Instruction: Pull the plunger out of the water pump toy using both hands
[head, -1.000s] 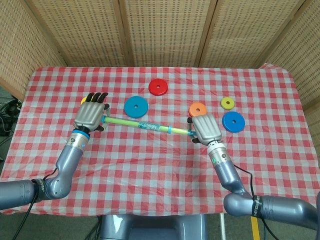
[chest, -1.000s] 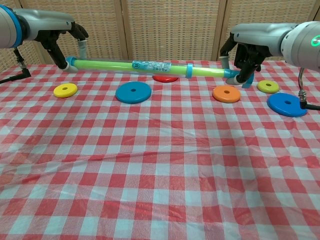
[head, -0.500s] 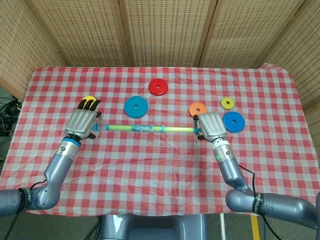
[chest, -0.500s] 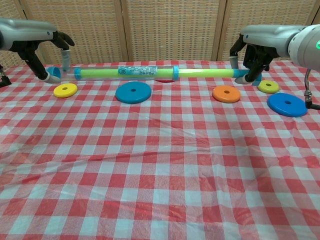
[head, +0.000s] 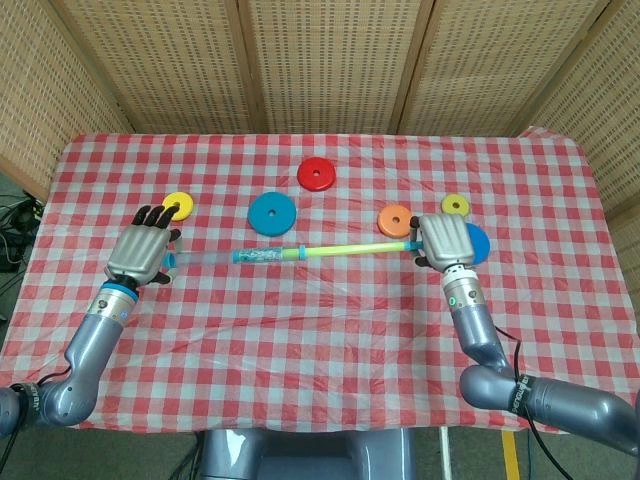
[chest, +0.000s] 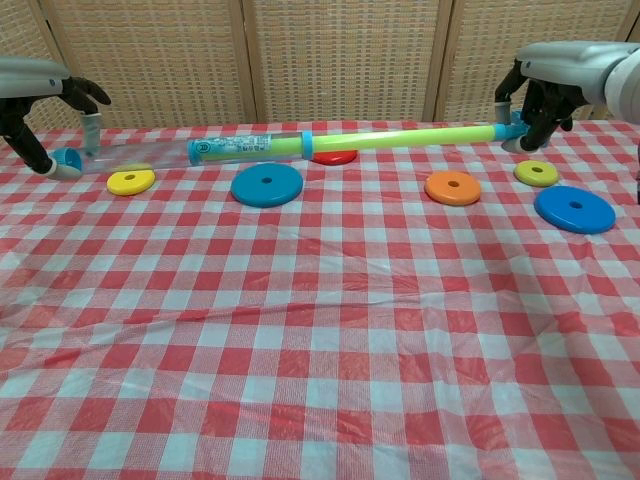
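Observation:
The water pump toy hangs above the table between my two hands. Its clear barrel (head: 230, 257) (chest: 160, 152) with a labelled blue section is held at the left end by my left hand (head: 138, 254) (chest: 50, 110). The green plunger rod (head: 350, 247) (chest: 400, 137) sticks far out of the barrel to the right. My right hand (head: 445, 241) (chest: 545, 90) grips the rod's blue end handle. The toy slopes slightly up toward the right in the chest view.
Flat discs lie on the red checked cloth (head: 320, 330): yellow disc (head: 178, 206), blue disc (head: 272, 213), red disc (head: 316, 174), orange disc (head: 396, 219), small yellow disc (head: 455, 205), and a blue disc (chest: 574, 209) partly under my right hand. Wicker panels stand behind the table.
Both hands have moved apart, left hand leftward and right hand rightward. The green plunger rod has slid well out of the barrel, so the toy is much longer.

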